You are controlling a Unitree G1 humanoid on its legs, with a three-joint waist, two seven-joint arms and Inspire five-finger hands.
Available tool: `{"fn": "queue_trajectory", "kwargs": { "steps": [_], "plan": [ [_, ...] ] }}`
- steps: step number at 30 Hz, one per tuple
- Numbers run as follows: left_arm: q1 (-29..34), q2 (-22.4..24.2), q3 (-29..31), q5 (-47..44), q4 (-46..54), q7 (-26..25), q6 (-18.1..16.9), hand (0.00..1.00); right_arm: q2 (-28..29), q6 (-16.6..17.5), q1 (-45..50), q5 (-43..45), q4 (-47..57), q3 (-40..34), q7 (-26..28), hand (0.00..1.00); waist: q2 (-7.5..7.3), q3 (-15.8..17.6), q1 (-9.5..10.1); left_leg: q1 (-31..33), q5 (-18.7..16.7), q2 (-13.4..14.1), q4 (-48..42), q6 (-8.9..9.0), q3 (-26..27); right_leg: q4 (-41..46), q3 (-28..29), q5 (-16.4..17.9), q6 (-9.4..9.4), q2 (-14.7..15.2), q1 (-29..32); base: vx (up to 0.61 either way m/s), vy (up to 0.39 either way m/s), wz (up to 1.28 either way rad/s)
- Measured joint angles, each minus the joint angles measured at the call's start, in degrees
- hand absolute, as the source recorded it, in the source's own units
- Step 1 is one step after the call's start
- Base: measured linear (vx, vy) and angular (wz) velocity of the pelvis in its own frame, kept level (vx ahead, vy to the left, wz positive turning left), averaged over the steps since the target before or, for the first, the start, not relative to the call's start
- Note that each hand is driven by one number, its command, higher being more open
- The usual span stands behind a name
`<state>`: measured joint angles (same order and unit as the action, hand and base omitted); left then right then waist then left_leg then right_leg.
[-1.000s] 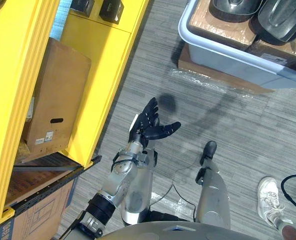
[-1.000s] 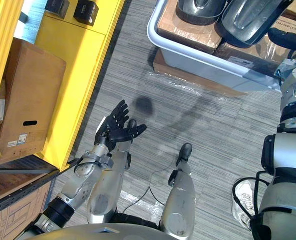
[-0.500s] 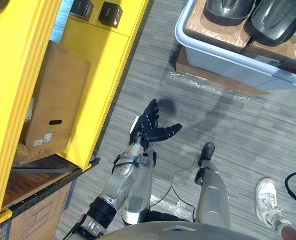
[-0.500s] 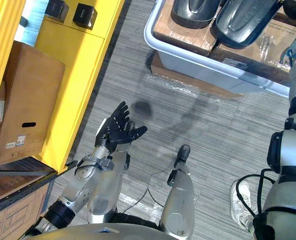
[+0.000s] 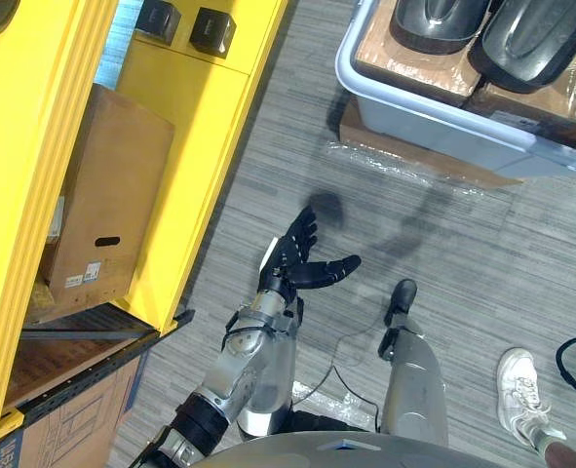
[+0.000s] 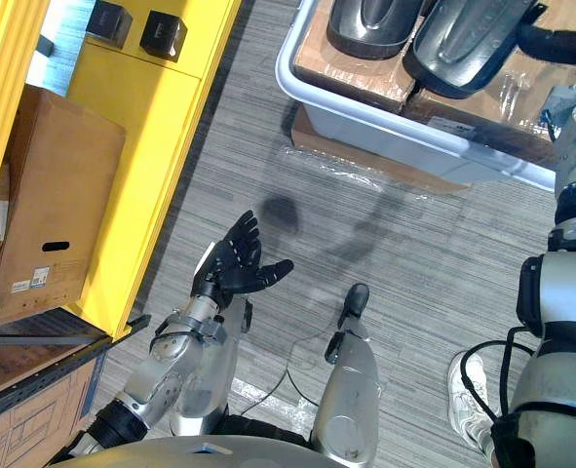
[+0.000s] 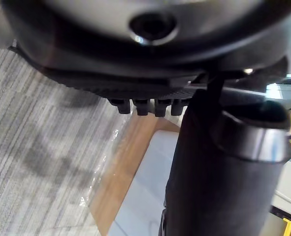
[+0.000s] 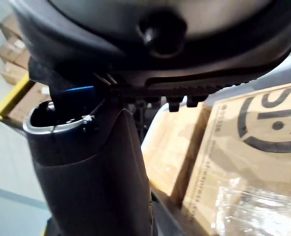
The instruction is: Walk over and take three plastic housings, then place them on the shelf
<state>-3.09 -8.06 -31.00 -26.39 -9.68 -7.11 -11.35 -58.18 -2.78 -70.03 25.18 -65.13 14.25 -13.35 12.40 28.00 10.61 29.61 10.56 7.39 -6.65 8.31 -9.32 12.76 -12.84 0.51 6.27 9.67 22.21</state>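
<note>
Nearest, the robot's left hand [image 5: 300, 261] hangs low over the grey striped carpet floor [image 5: 443, 253]. Its palm is turned inward, its fingers are straight and fanned apart, the thumb is out to the side, and it is empty. Its silver forearm slants up from the lower left. At the lower right a person's white trainer [image 5: 521, 388] stands on the floor, cropped just above the ankle.

The right hand [image 8: 93, 167] is harder to read. Its arm runs up the right edge toward the tub. Its own wrist view gives a dark bulk and thumb close before brown cartons [image 8: 243, 137]. The hand is spread open. A dark shape [image 6: 560, 44] past that wrist is cut by the frame edge, and I cannot say if it is hand or housing.

On the robot's left rises the tall yellow metal shelf [image 5: 195, 146], its upper levels cropped. A brown cardboard box with a slot handle [image 5: 107, 195] stands upright inside it, and two small black blocks [image 5: 210, 31] sit on a farther ledge.

Farther off across the floor, a pale grey plastic tub [image 5: 434, 117] rests on a flat cardboard sheet [image 5: 358, 122] edged with crinkled clear wrap. In the tub, on brown cartons, lie the dark rounded plastic housings [image 6: 468, 44]. Two are plainly seen with their far ends cropped, well apart from the left hand.
</note>
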Motion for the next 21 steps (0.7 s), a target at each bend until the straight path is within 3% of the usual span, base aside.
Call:
{"fn": "queue_trajectory", "kwargs": {
  "steps": [7,10,16,17,21],
  "plan": [
    [-2.0,0.4,-0.6,0.0,-2.3,-1.1,0.0,1.0,0.1,-0.6,0.9,-2.4,-1.1,2.3,1.2,1.0,0.1,-0.1,0.82,1.0,-0.1,-0.9,0.0,0.01,-1.1,1.3,-1.2,1.3,0.08,0.8,0.8,0.02,-0.017,0.09],
    [-2.2,0.5,-1.3,0.0,-2.6,-1.3,0.0,1.0,0.1,-2.7,1.1,-4.6,-3.6,2.3,1.9,1.0,0.12,-0.1,1.98,1.1,-0.1,-1.1,0.0,0.01,-1.4,1.8,-1.5,1.5,0.28,1.1,0.8,0.04,-0.026,0.08],
    [-3.6,0.3,-1.2,0.0,-3.9,-1.5,0.0,1.0,-0.1,-4.1,1.1,-4.8,-4.4,2.3,2.7,1.0,0.13,-0.1,2.16,1.4,-0.1,-1.8,-0.2,-0.01,-2.5,2.3,-2.7,2.2,0.24,1.4,0.7,0.02,-0.019,0.09],
    [-3.6,0.3,-1.2,0.0,-3.9,-1.5,0.0,1.0,-0.1,-4.3,1.1,-4.8,-4.4,2.3,2.7,0.0,0.14,-0.1,2.18,1.5,-0.1,-1.8,-0.2,0.01,-2.6,2.3,-2.8,2.2,0.19,1.4,0.7,0.0,0.0,0.0],
    [-3.6,0.3,-1.2,0.0,-3.9,-1.5,0.0,1.0,-1.0,-6.4,1.0,-6.8,-4.4,2.3,3.0,0.0,0.16,-0.1,2.38,1.8,-0.2,-1.7,-0.7,0.14,-3.0,2.4,-3.2,2.2,0.12,1.3,0.6,0.01,-0.025,0.04]
  ]
}}
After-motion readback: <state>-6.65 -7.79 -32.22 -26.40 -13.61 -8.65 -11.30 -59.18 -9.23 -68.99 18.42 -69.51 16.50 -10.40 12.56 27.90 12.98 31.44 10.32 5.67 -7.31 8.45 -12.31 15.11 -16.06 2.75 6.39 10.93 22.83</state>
